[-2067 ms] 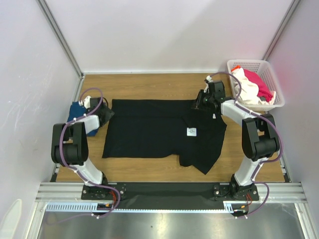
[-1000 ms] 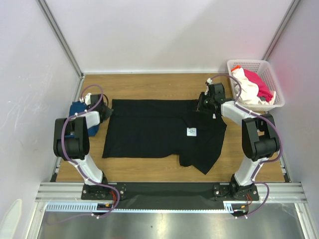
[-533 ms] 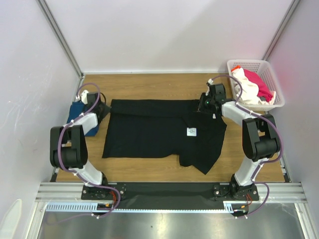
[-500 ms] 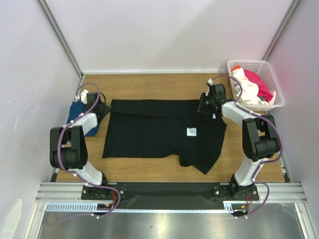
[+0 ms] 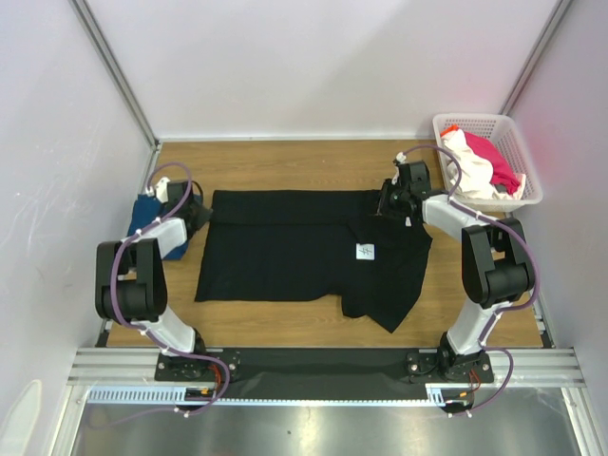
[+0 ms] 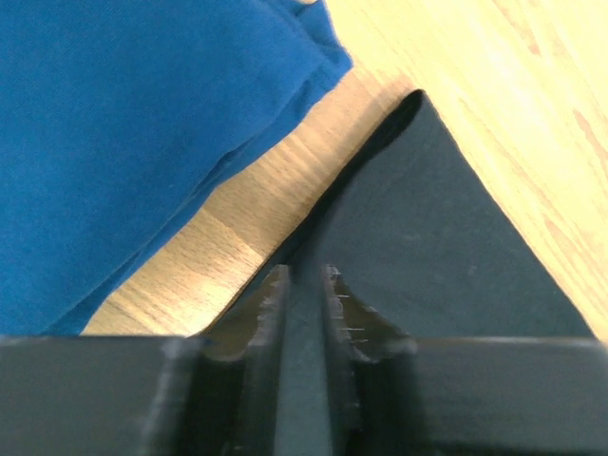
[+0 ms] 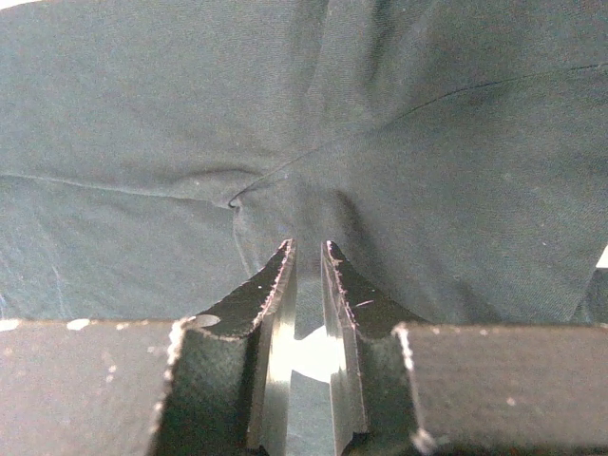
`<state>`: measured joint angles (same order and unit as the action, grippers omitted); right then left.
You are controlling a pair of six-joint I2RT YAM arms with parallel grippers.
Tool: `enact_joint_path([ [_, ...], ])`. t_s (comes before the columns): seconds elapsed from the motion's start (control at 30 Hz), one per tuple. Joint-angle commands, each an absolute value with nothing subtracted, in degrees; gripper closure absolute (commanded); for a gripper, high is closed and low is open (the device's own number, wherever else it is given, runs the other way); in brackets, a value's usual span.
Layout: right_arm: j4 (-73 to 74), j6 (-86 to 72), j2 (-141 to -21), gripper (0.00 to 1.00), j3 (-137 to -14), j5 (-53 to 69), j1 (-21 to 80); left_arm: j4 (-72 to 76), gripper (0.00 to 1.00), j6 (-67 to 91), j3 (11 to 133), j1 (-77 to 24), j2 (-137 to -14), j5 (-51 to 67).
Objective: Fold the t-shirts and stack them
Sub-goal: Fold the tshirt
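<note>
Two corners of the black shirt (image 5: pixel 285 249) are my concern, both on its far edge; it lies spread flat across the middle of the table (image 5: pixel 285 157), with one part trailing toward the near right. My right gripper (image 7: pixel 309 249) is over the cloth at the far right, its fingertips slightly apart with nothing pinched between them; my left gripper (image 6: pixel 302 275) sits at the far left corner, its jaws a narrow slit over the black point of cloth, and I cannot tell whether it bites or merely straddles it. I judge both are set there so the far edge can be lifted and carried toward the near edge in one even fold. The blue shirt (image 6: pixel 123 123) lies just left of that corner, not touching it, probably the start of the stack; a white shirt (image 5: pixel 464 161) and a red shirt (image 5: pixel 496 163) wait in the basket (image 5: pixel 446 122) at the far right.
</note>
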<state>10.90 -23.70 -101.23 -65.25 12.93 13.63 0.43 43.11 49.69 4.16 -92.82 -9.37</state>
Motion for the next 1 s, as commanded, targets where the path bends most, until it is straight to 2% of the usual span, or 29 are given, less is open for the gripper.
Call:
enact_joint_path([
  [0.0, 10.9, -22.9, -99.9, 0.77, -65.4, 12.7, 13.4, 0.4, 0.72, 42.3, 51.5, 4.8, -93.3, -10.8],
  [0.03, 11.6, -22.6, -99.8, 0.77, -65.5, 12.2, 13.3, 0.4, 0.67, 42.3, 51.6, 4.8, -93.2, -11.1],
  [0.07, 12.0, -22.5, -99.1, 0.74, -65.7, 12.1, 13.2, 0.4, 0.52, 42.3, 51.7, 4.8, -92.5, -11.4],
  [0.13, 12.9, -22.3, -98.4, 0.7, -65.8, 12.3, 12.6, -1.4, 0.33, 41.8, 51.9, 4.8, -91.0, -12.5],
  [0.27, 13.4, -21.9, -96.8, 0.56, -66.6, 12.2, 11.7, -2.5, 0.23, 39.6, 52.5, 4.1, -86.0, -13.2],
  [0.4, 12.7, -22.1, -98.3, 0.55, -69.0, 11.3, 11.5, -3.9, 0.22, 33.5, 57.7, 0.4, -83.6, -14.6],
  [0.43, 11.8, -22.3, -98.9, 0.56, -69.4, 10.8, 11.6, -4.1, 0.25, 32.4, 58.9, -1.5, -84.1, -14.9],
  [0.5, 11.0, -23.5, -101.6, 0.66, -70.8, 9.3, 11.7, -4.4, 0.31, 30.8, 61.5, -5.6, -86.3, -16.2],
  [0.6, 9.6, -23.9, -104.4, 0.78, -71.7, 6.7, 11.6, -3.3, 0.55, 31.6, 64.0, -8.8, -89.8, -14.7],
  [0.63, 8.6, -24.0, -106.3, 0.83, -72.3, 5.3, 11.6, -3.2, 0.72, 32.2, 64.7, -9.1, -92.5, -13.8],
  [0.73, 9.9, -23.7, -110.4, 0.87, -75.1, 3.8, 11.4, -3.0, 0.94, 34.9, 67.7, -9.1, -97.3, -10.8],
  [0.8, 11.0, -23.6, -111.9, 0.88, -76.2, 3.3, 11.4, -4.0, 1.0, 37.2, 69.7, -9.1, -101.6, -9.0],
  [0.97, 10.7, -23.6, -114.6, 0.88, -76.4, 2.1, 11.2, -3.1, 0.99, 41.7, 71.3, -8.9, -107.1, -6.0],
])
